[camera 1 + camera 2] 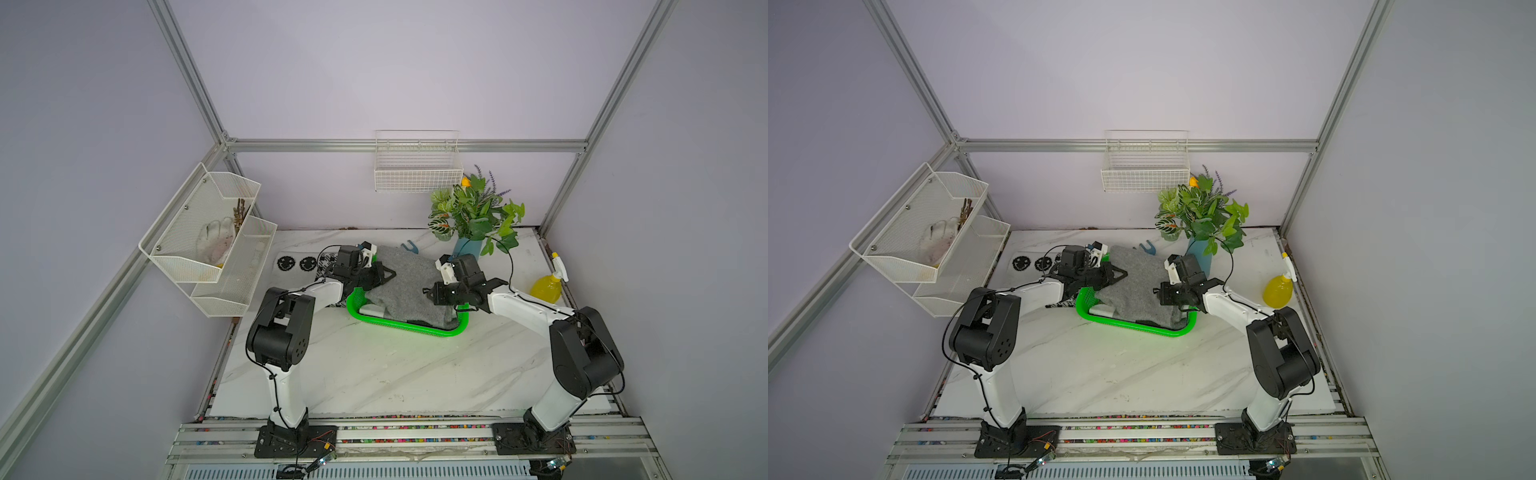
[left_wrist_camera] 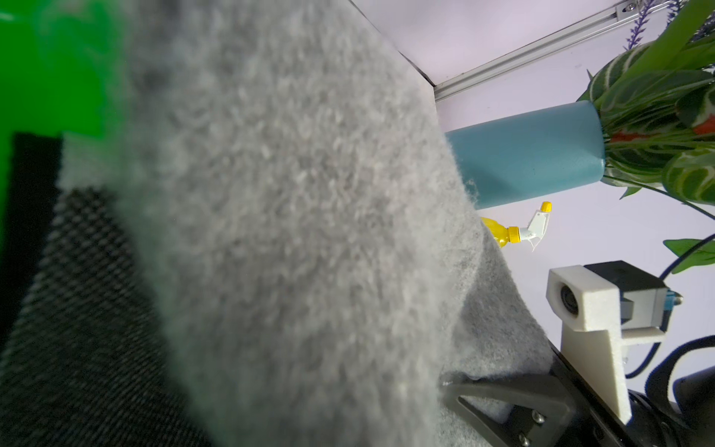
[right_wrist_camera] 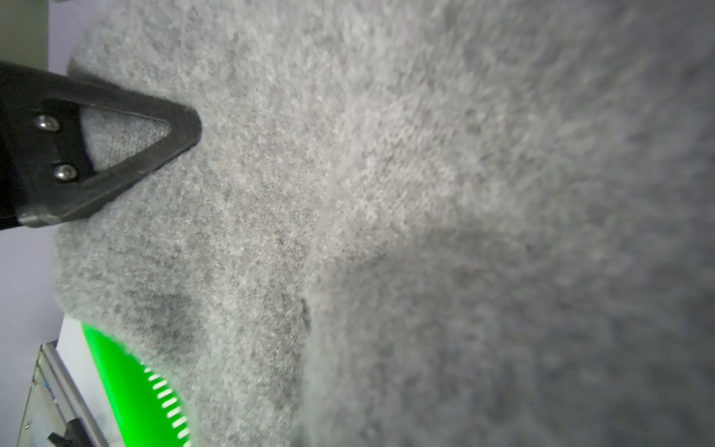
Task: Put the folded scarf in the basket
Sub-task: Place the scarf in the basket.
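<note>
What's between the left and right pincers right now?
The folded grey fleece scarf fills the gap: left pincer and right pincer are each shut on a side of it, over the bright green perforated plastic basket. Seen in both top views.

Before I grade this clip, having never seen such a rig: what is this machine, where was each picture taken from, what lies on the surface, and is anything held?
These are two robot arms bolted at the table's near edge: the left arm and the right arm. Two pictures look down from one overhead stereo camera; the two close-ups come from a camera on each wrist. On the marble table stand a green basket, a potted plant and a yellow spray bottle; a white mesh rack and a wire basket hang on the walls. Both arms' jaws are shut on opposite edges of the grey scarf, which hangs between them over the basket, its near part already inside.
</note>
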You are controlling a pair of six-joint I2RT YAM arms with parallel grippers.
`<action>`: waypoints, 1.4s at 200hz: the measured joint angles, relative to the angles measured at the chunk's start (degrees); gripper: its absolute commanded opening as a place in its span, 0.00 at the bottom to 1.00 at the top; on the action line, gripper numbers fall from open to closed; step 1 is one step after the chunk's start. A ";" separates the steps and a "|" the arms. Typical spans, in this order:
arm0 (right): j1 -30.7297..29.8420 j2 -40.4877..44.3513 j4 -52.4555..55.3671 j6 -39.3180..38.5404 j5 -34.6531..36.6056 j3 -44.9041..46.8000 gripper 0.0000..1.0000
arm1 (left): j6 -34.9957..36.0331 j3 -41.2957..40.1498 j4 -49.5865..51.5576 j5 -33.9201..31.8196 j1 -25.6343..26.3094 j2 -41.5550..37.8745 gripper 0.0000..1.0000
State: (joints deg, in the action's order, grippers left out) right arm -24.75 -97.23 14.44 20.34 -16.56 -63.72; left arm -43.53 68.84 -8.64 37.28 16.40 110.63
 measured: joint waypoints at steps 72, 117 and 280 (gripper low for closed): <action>-0.15 1.03 1.53 -1.70 7.08 0.00 0.46 | 2.60 -1.86 -1.55 -2.80 1.33 0.15 0.29; -0.59 8.83 5.97 -3.13 16.44 0.02 0.51 | 6.03 -2.69 0.33 -5.79 1.75 -0.09 0.44; -7.13 2.73 3.54 -3.52 18.82 -3.87 0.36 | 16.22 -2.82 17.14 -16.39 2.10 -9.11 0.55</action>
State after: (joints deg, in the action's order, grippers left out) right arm -31.88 -94.50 17.98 16.82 2.26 -67.59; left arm -27.31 66.02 8.49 20.88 18.50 101.51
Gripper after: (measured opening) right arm 0.361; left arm 0.548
